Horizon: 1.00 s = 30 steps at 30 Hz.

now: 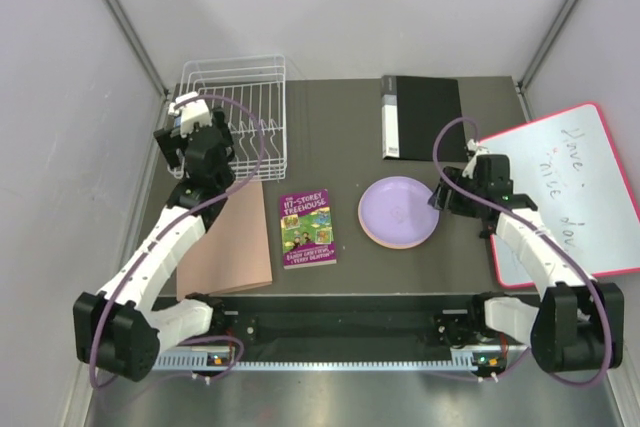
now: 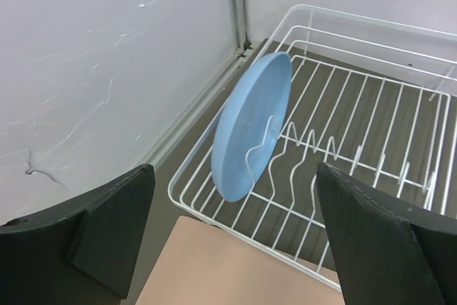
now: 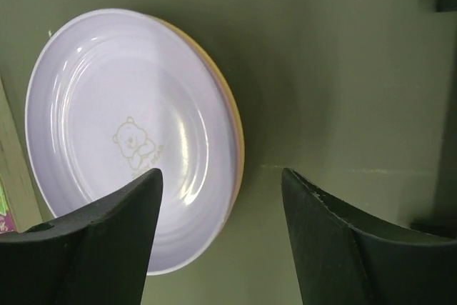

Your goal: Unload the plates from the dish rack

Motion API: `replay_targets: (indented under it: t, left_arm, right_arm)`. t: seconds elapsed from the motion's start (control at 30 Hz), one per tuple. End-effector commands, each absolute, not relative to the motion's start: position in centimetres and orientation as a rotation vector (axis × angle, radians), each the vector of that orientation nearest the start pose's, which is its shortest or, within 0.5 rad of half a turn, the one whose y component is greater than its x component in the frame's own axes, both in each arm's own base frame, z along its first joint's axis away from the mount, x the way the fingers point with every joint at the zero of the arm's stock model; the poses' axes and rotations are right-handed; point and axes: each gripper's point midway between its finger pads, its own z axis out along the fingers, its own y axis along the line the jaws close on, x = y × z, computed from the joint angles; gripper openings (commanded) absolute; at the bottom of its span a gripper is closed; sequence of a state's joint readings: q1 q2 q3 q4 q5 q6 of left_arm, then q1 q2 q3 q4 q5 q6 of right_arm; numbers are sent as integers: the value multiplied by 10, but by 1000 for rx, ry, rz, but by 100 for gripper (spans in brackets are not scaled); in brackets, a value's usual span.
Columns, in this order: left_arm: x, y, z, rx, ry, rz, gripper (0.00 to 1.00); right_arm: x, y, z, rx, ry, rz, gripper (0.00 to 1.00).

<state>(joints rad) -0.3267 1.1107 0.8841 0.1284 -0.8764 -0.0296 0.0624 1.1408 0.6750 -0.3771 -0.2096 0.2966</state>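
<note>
L gripper point(image 2: 239, 244) is hanging at upper left of the overhead view, by the left edge of the dish rack point(image 1: 250, 102). Its jaws are standing wide apart w/ nothing btwn them. In the L wrist view the light blue plate point(image 2: 250, 130) is sitting on edge in the rack, center frame. It's leaning a bit and is caught in the upright prongs at the rack end nearest the wall. It's the only plate showing in the rack.

R gripper point(image 3: 218, 241) is hovering right of center in the overhead view, just beside the right rim of the plate stack. Its jaws are parted and gripping nothing. The purple plate point(image 1: 398, 209) is lying flat on top of the stack on the table point(image 1: 340, 142). A yellow-orange plate point(image 3: 234, 130) is peeking out under its rim in the R wrist view. A pinkish rim point(image 1: 400, 246) is also showing at the stack's lower edge overhead.

A book point(image 1: 307, 228) is lying center frame, a tan board point(image 1: 235, 242) to its left, a black binder point(image 1: 420, 117) at upper center, and a whiteboard point(image 1: 570, 187) at right.
</note>
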Motion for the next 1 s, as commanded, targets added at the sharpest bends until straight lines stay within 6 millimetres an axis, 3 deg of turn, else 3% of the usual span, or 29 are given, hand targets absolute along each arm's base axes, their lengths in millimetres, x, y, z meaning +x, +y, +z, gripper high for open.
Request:
replay_targets:
  t: [0.0, 0.1, 0.17, 0.27, 0.43, 0.6, 0.73, 0.87, 0.97]
  left_arm:
    - [370, 38, 284, -473, 1604, 434, 99]
    - [379, 53, 273, -508, 1599, 448, 99]
    - [386, 65, 268, -542, 1581, 488, 99]
    - [399, 79, 260, -554, 1587, 530, 99]
    - [433, 84, 247, -530, 1630, 518, 94]
    - [455, 95, 239, -530, 1645, 558, 80]
    - [467, 103, 221, -534, 1692, 623, 71]
    - [468, 106, 213, -559, 1694, 629, 49]
    - [468, 108, 208, -556, 1712, 653, 45]
  right_arm:
    - [299, 44, 137, 227, 2252, 282, 69]
    - [303, 43, 155, 222, 2179, 279, 72]
    - [304, 45, 156, 215, 2176, 295, 72]
    - [308, 51, 150, 193, 2204, 327, 72]
    - [316, 60, 135, 166, 2246, 375, 72]
    - [318, 65, 126, 148, 2272, 407, 70]
    - [321, 66, 119, 132, 2291, 408, 70]
    - [324, 68, 114, 123, 2309, 414, 70]
    - [326, 71, 112, 116, 2316, 434, 69]
